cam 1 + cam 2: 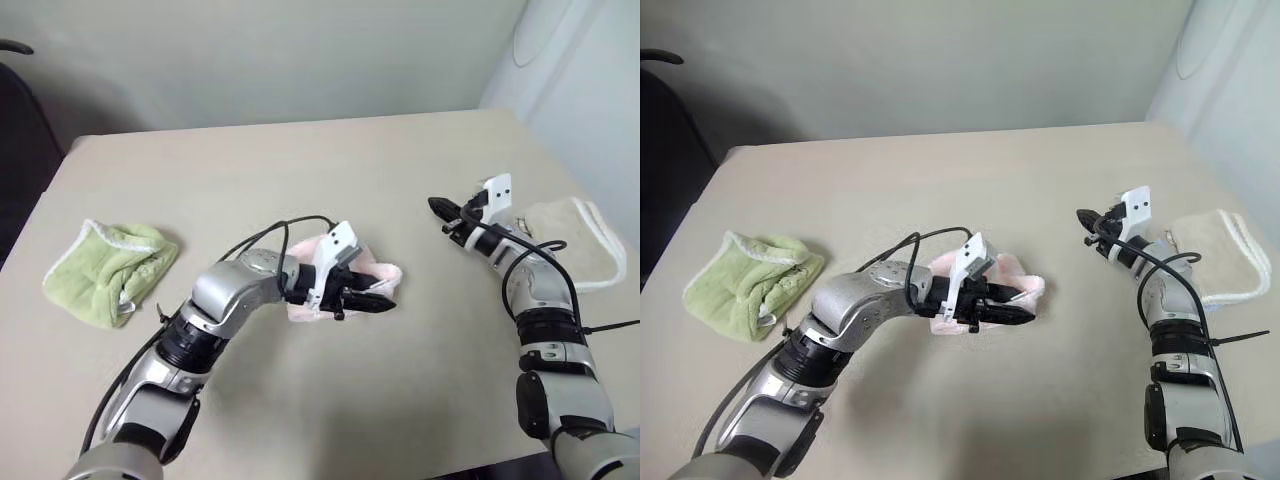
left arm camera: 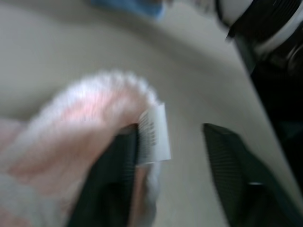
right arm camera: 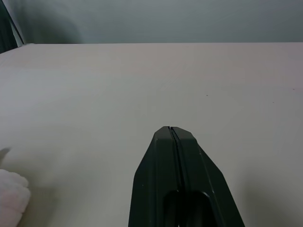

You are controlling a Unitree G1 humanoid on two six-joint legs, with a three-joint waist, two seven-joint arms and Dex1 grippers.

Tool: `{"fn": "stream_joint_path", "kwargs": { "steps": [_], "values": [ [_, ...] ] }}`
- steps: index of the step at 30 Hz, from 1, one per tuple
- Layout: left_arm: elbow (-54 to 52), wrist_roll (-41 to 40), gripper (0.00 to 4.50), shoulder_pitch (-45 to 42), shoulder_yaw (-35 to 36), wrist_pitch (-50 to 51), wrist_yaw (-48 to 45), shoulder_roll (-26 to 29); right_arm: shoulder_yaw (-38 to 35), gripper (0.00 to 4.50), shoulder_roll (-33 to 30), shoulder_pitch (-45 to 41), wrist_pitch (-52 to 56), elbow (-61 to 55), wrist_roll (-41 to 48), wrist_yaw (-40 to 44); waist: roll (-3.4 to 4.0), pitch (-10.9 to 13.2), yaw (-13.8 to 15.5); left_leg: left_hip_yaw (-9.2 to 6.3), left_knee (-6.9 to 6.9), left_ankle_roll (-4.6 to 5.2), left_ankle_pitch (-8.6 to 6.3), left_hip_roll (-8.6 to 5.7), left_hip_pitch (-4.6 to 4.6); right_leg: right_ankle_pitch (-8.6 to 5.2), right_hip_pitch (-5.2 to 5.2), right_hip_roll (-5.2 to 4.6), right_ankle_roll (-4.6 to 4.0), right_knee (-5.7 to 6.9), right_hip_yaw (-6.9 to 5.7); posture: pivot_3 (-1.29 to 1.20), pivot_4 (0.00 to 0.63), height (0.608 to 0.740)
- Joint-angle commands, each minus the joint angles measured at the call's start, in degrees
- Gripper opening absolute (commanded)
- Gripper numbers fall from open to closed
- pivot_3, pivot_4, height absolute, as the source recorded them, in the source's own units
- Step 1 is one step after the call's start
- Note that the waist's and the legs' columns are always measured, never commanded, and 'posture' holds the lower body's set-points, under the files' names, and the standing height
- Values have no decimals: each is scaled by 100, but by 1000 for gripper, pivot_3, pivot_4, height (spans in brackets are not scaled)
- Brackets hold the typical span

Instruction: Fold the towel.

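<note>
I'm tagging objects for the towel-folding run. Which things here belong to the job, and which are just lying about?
Part of the job:
- pink towel, bunched mid-table
- left end effector, open at the towel
- right end effector, shut, apart from the towel

Lying about:
- green cloth, at the table's left
- beige towel, beside the right arm
- table

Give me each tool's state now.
Left tool: open, one finger against the towel.
Right tool: shut, empty.
</note>
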Motion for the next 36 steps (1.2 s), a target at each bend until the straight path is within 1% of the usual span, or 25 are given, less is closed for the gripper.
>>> {"fn": "stream_joint_path", "kwargs": {
  "steps": [1,4,8,11,14,16,19,23,26,27,28,29,31,32,33,35,36],
  "values": [
    [-343,-714,3845,-116,1095,176,312,-205,23,0,-11,-84,-9,-186,87,62,0,0,1,0,4,-2,1,0,0,2,4,0,4,-2,1,0,150,740],
    [-543,-960,3845,-181,1708,213,632,-167,88,0,-36,-77,26,-230,80,152,0,0,-1,1,11,-14,8,-1,-1,4,6,0,7,-7,5,0,150,740],
    [-715,-955,3845,-8,2348,161,943,224,253,0,-151,-69,35,-398,-8,336,0,0,-12,1,8,-19,11,-1,-1,3,1,0,8,-8,6,0,150,740],
    [-747,-923,3845,395,2869,96,1116,591,372,0,-309,-85,236,-728,43,534,1,-1,-35,1,6,-22,13,-1,-1,3,-5,1,9,-7,6,0,150,740],
    [-926,-947,3845,1055,3325,49,1168,889,552,0,-478,15,701,-1419,257,874,0,-1,-48,1,4,-24,14,-1,-1,0,-11,1,13,-8,8,0,150,740],
    [-1097,-878,3845,1561,3493,-16,1169,1036,676,0,-579,138,1037,-1934,421,1124,-1,-2,-61,1,3,-25,15,-1,-3,-4,-14,1,21,-8,9,0,150,740],
    [-1398,-1150,3885,2072,3803,-7,1259,976,774,567,-608,252,1691,-2597,793,1276,-3,-2,-67,1,1,-26,15,0,-3,-12,-12,1,35,-8,8,0,150,740],
    [-1864,-1289,3885,2527,3875,-123,1359,870,948,567,-619,533,2310,-3228,1119,1363,-5,-3,-38,1,7,-26,15,0,-4,-11,-1,0,39,-9,8,0,150,740],
    [-2053,-1328,3252,2765,3890,-379,1428,654,1002,584,-573,692,2546,-3505,1257,1281,-5,-4,-25,1,9,-24,14,-1,-1,1,4,-1,60,-13,8,0,150,740],
    [-2081,-1379,2842,2779,3854,-432,1504,536,1025,306,-531,732,2603,-3626,1314,1250,-6,-4,-24,1,11,-24,14,-1,1,3,7,-2,63,-14,9,0,150,740],
    [-2117,-1346,2583,2780,3773,-487,1542,487,1048,205,-503,757,2649,-3719,1354,1237,-7,-5,-24,1,13,-24,14,-1,1,5,9,-2,65,-14,9,0,150,740],
    [-2156,-1274,2181,2760,3641,-537,1564,460,1085,7,-475,783,2702,-3811,1394,1231,-8,-5,-25,1,15,-23,14,-1,1,6,9,-2,66,-14,9,0,150,740],
    [-2193,-1070,1492,2705,3354,-637,1591,460,1167,0,-434,829,2759,-3935,1409,1218,-8,-5,-25,1,16,-23,14,-1,2,7,9,-2,65,-12,9,0,150,740],
    [-2173,-933,1140,2663,3169,-688,1602,470,1221,0,-410,860,2750,-3985,1387,1203,-8,-5,-23,1,16,-23,14,-1,4,7,11,-2,65,-12,9,0,150,740],
    [-2104,-619,726,2623,2826,-806,1568,528,1324,0,-347,893,2699,-3997,1312,1163,-10,-6,-20,1,17,-23,14,-1,4,7,12,-2,65,-13,9,0,150,740],
    [-1796,190,87,2540,2014,-1061,1545,673,1588,0,-216,965,2562,-3884,1086,1077,-17,-11,-20,1,17,-22,13,-1,6,7,13,-2,65,-14,9,0,150,740],
    [-1687,433,8,2515,1785,-1149,1536,715,1666,0,-187,984,2522,-3836,1021,1056,-17,-11,-23,1,16,-20,11,-1,10,7,17,-2,65,-14,9,0,150,740]
  ]
}}
